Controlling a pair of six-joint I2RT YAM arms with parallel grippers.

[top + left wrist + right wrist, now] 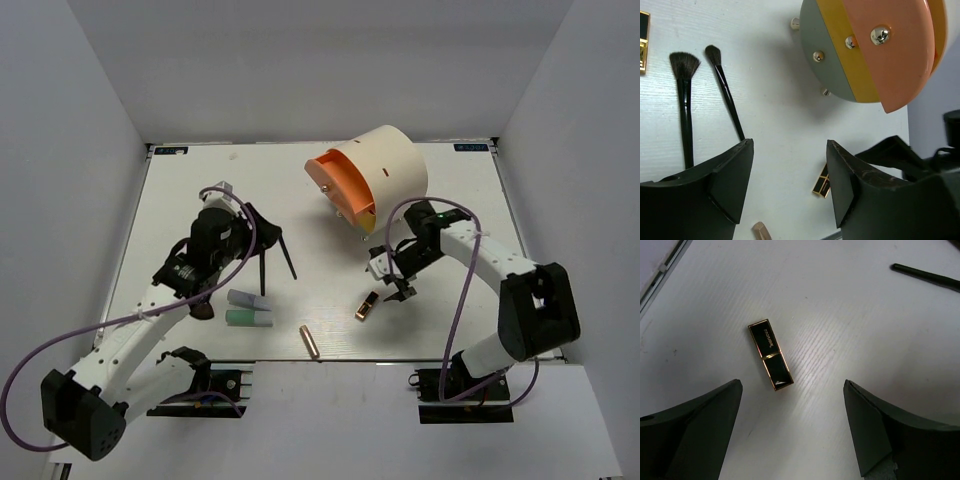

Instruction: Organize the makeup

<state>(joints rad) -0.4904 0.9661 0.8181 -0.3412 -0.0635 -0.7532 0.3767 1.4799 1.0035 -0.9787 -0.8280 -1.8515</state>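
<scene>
Two black-handled brushes (275,255) lie left of centre, also in the left wrist view (685,115). A lavender tube (246,299) and a mint tube (248,318) lie side by side in front of them. A copper-pink lipstick (310,343) lies near the front edge. A gold-black case (367,305) lies right of it, also in the right wrist view (771,356). My left gripper (248,222) is open and empty above the brushes (790,145). My right gripper (392,278) is open and empty just behind the case (792,385).
A big cream drum with an orange face (370,175) lies tilted at the back centre, and its knobbed face shows in the left wrist view (875,50). A second gold-edged black item (644,42) shows at that view's left edge. White walls enclose the table (450,330).
</scene>
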